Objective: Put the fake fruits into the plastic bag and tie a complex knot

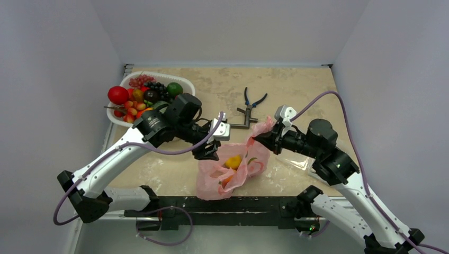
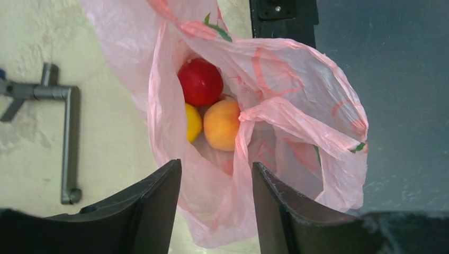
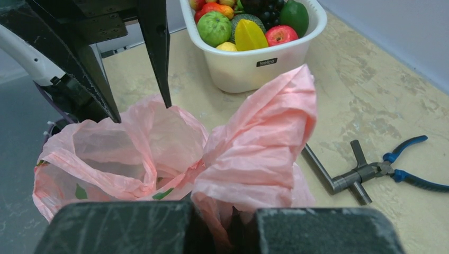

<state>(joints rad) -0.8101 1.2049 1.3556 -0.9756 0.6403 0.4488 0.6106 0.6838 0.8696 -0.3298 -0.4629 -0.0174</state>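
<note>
The pink plastic bag (image 1: 233,172) lies open near the table's front edge. Inside it I see a red fruit (image 2: 200,82), a yellow one (image 2: 192,123) and a peach-coloured one (image 2: 222,125). My left gripper (image 2: 216,182) is open, its fingers either side of the bag's near rim (image 1: 209,151). My right gripper (image 3: 225,233) is shut on a bunched handle of the pink bag (image 3: 265,143) and holds it up at the bag's right side (image 1: 263,133). More fake fruits (image 1: 138,98) fill a white basket (image 1: 189,84) at the back left. No knot shows.
Blue-handled pliers (image 1: 253,100) and a grey metal tool (image 1: 241,123) lie behind the bag. A clear plastic bag (image 1: 299,161) lies under my right arm. The dark base rail (image 1: 222,206) runs along the front edge.
</note>
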